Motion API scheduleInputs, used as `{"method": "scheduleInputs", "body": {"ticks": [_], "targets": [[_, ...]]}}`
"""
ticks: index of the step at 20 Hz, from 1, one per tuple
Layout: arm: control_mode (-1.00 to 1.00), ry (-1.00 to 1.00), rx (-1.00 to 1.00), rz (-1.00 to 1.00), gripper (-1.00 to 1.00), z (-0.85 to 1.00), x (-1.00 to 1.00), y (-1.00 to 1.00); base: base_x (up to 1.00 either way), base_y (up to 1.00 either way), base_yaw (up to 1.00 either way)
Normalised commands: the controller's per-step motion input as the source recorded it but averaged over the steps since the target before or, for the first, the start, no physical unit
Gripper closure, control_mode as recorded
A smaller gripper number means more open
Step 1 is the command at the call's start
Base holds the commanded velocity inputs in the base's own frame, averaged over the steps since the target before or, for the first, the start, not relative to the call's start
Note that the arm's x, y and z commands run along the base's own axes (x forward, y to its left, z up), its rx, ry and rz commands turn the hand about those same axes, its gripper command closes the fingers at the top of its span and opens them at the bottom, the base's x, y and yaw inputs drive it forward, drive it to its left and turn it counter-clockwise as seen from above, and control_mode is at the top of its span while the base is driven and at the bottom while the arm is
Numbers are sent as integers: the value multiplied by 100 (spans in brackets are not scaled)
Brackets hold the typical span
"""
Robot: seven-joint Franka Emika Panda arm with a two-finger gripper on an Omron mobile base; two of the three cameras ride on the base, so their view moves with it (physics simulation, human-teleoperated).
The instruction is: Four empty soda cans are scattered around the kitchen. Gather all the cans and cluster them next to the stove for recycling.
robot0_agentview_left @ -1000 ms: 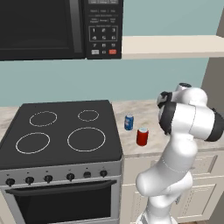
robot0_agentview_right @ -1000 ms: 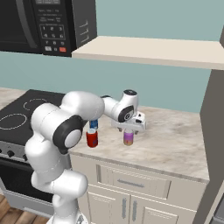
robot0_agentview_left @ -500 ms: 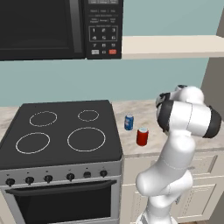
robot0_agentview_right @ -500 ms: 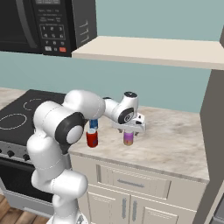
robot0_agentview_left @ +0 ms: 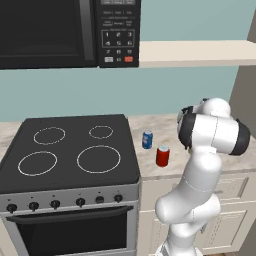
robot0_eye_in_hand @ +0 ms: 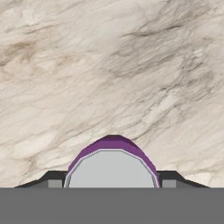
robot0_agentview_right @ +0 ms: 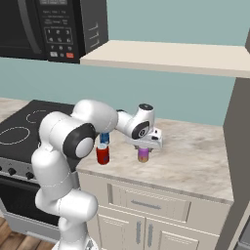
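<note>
Stove (robot0_agentview_left: 75, 155) sits at the left, with a blue can (robot0_agentview_left: 147, 139) and a red can (robot0_agentview_left: 162, 156) on the counter (robot0_agentview_right: 195, 156) beside it. Farther right, the gripper (robot0_agentview_right: 143, 152) pinches the purple can (robot0_agentview_right: 143, 155), which stands on the marble.

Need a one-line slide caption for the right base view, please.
Gripper closed around purple can on marble counter, right of red can and blue can.

A home kitchen is shown. A stove (robot0_agentview_left: 70, 160) with ring burners, knobs and an oven window is set beside a marble-patterned counter (robot0_agentview_right: 195, 151). A black microwave (robot0_agentview_left: 65, 30) is mounted above it, next to a shelf (robot0_agentview_right: 166, 56). Cream cabinets (robot0_agentview_right: 151, 215) are fitted below the counter.
</note>
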Motion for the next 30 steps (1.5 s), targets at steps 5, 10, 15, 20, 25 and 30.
{"method": "scheduleInputs", "body": {"ticks": [5, 10, 15, 20, 25, 30], "targets": [[-100, 0, -1, 0, 100, -9, 0, 1, 0, 0, 0], [-100, 0, 0, 0, 100, 5, 0, 21, 0, 0, 0], [-100, -5, 0, 0, 100, 7, 4, 26, 0, 0, 0], [-100, -5, 0, 0, 100, 1, 12, 23, 0, 0, 0], [-100, 0, 0, 0, 100, 0, 15, 29, 0, 0, 0], [-100, 0, 0, 0, 100, 0, 19, 33, 0, 0, 0]]}}
